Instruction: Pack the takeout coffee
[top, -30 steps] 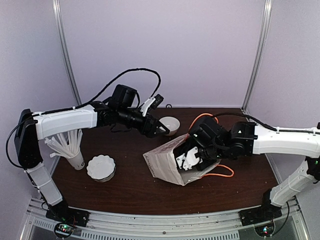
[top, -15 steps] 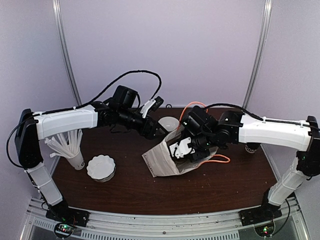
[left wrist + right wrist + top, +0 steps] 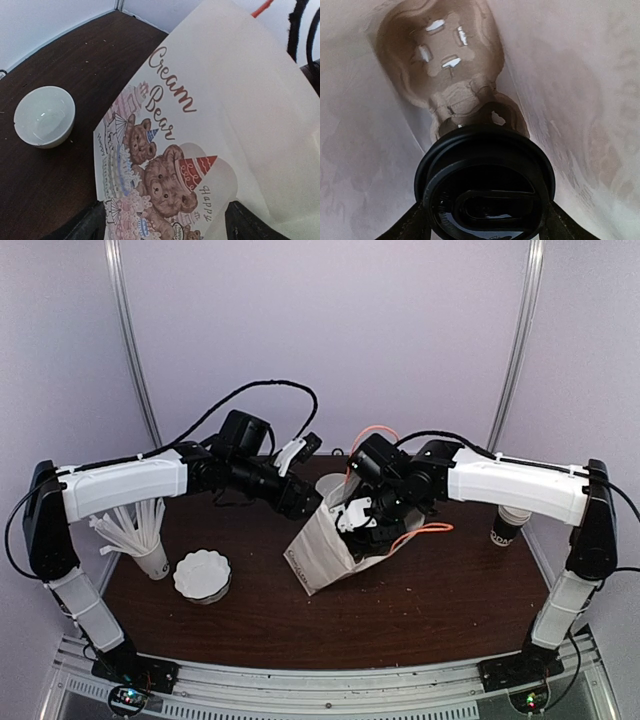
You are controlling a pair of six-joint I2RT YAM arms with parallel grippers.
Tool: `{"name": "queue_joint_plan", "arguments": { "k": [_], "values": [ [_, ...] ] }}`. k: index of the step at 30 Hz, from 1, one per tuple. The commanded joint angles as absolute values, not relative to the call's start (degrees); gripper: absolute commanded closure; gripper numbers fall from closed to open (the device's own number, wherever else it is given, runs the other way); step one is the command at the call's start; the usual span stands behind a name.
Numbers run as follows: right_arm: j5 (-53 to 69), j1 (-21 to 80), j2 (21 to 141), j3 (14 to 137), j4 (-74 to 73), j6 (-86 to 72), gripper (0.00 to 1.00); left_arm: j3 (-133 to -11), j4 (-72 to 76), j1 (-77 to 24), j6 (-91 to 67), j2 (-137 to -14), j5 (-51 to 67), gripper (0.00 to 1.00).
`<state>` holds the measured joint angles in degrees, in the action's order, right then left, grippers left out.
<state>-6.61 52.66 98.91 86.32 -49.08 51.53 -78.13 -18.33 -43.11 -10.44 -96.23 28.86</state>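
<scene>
Right wrist cam shows the takeout coffee (image 3: 485, 187) pinched in the right claw (image 3: 485, 221), its black lid facing the camera. It's down inside the paper bag (image 3: 580, 75), just above the brown pulp carrier (image 3: 445, 55). Left claw (image 3: 165, 227) is spread wide, right up at the bag's Cream Bear side. Small white bowl (image 3: 44, 116) sits on the bench (image 3: 60, 60) near the bag

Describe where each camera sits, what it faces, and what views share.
Top: above and behind, looking down at the table; both arms show.
Left wrist: beside the bag, facing its print and a bowl; fingertips show.
Right wrist: inside the bag, facing the coffee cup and carrier; fingers flank it.
All share the bag.
</scene>
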Motion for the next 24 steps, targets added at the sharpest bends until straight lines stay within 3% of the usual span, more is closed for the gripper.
{"name": "queue_joint_plan", "arguments": {
  "k": [1,17,24],
  "values": [
    [-3.4,50.1,101.8,90.9,-54.3,47.8,0.37,-76.5,-19.1,-42.6,-9.5,-92.9,27.4,0.13],
    [8.4,49.8,112.4,107.8,-78.1,43.5,0.38,-74.2,-20.3,-41.6,-9.6,-89.1,24.9,0.13],
    [8.6,49.7,111.7,105.6,-75.3,40.7,0.38,-74.7,-21.7,-41.6,-10.7,-81.2,26.4,0.13]
  ]
}}
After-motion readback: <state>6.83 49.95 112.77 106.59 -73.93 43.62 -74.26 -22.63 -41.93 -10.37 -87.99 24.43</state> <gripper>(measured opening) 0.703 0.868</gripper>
